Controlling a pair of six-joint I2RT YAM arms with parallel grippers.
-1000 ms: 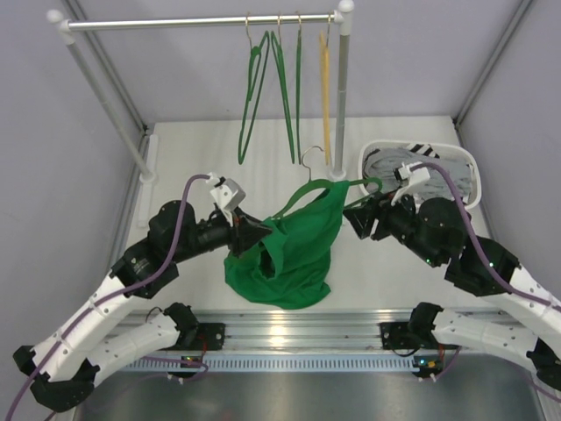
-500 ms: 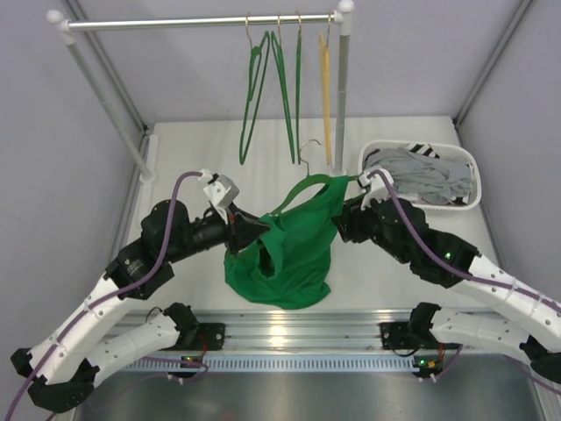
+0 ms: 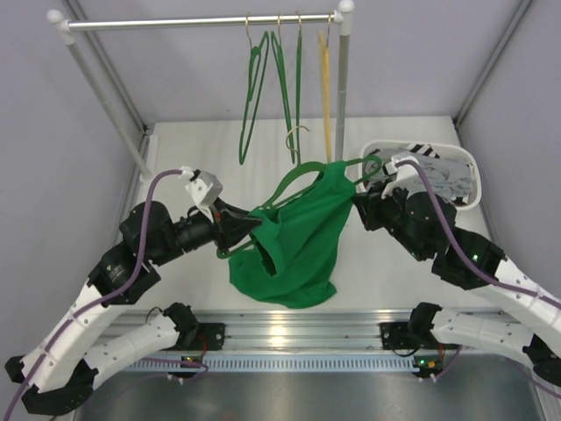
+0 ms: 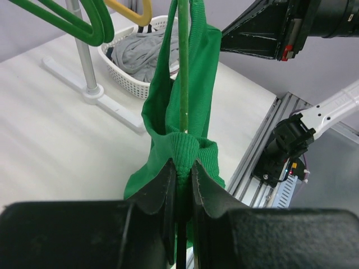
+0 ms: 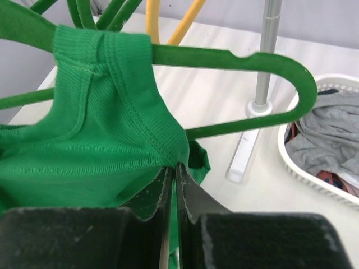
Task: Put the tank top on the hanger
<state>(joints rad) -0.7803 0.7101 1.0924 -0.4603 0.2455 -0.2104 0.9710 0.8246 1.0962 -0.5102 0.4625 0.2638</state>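
The green hanger hangs in the air over the table's middle, its hook pointing at the rack. The bright green tank top is draped on it, one strap over the hanger's right arm. My left gripper is shut on the hanger's left end, with tank top fabric pinched between the pads round the thin bar. My right gripper is shut on the tank top's strap, just below the hanger's right end.
The clothes rack's rail crosses the back with three green hangers and a yellow hanger on it. Its right post stands just behind the held hanger. A white basket of grey striped clothes sits at the right.
My right gripper has shut on the tank top's strap. The hanger and top have risen and shifted toward the rack. My left arm has risen.
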